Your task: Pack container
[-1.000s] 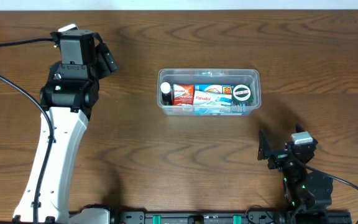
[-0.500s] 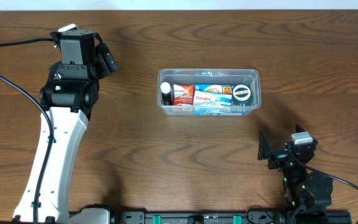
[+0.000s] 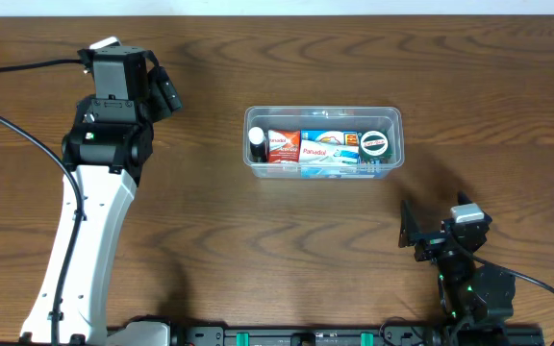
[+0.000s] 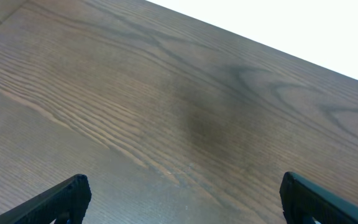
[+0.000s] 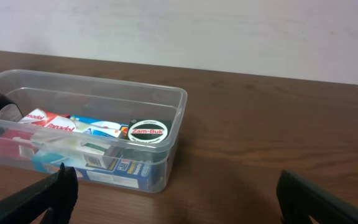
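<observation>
Nothing is shifting between the earlier overhead view and this one: both arms are keeping their places and the container is sitting exactly where it was. We are seeing it resting on the wooden table, a little right of centre and toward the far edge, well apart from both grippers.

We are looking at a clear plastic tub with rounded corners and a rim, standing upright and open at the top. It is carrying a small white-capped bottle at its left end, Panadol boxes lying flat in the middle, and a round Zam-Buk tin at its right end.

The left gripper is hanging over bare wood at the far left with its jaws spread wide and nothing between them. The right gripper is waiting near the front right, likewise spread and empty, facing the tub.

We are judging the packing to be done or nearly so, since no loose item is showing on the table. No lid is showing either.
</observation>
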{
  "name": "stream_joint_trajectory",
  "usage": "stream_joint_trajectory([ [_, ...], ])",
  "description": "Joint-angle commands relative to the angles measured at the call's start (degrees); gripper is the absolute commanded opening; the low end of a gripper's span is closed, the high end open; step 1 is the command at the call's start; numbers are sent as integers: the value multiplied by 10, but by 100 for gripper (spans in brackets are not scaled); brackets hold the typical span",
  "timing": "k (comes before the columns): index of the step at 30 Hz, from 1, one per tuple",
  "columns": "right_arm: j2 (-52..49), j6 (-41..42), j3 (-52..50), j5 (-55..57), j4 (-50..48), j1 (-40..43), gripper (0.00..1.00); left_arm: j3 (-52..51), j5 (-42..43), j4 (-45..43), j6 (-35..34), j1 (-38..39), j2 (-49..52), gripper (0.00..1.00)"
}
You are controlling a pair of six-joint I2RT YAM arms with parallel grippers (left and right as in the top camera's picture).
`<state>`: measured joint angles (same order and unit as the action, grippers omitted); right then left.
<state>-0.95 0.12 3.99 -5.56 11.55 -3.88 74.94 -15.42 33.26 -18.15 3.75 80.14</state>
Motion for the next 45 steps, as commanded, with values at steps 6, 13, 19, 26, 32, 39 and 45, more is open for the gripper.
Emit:
stream_joint_trajectory([
  [6, 6, -9, -4, 2, 0, 5, 99, -47, -7, 4, 5, -2, -91, 98],
  [13, 6, -9, -4, 2, 0, 5, 99, -222, -7, 4, 5, -2, -254, 98],
  [19, 6, -9, -4, 2, 0, 5, 99, -419, -7, 3, 5, -2, -430, 98],
  [26, 6, -9, -4, 2, 0, 5, 99, -568, -7, -57, 3, -2, -591, 98],
  [32, 6, -9, -4, 2, 0, 5, 99, -669, 11, -249, 3, -2, -652, 98],
  [39, 6, -9, -4, 2, 0, 5, 99, -719, 30, -323, 28, -2, -681, 98],
  [45, 6, -9, -4, 2, 0, 5, 99, -744, 30, -323, 31, -2, -709, 98],
])
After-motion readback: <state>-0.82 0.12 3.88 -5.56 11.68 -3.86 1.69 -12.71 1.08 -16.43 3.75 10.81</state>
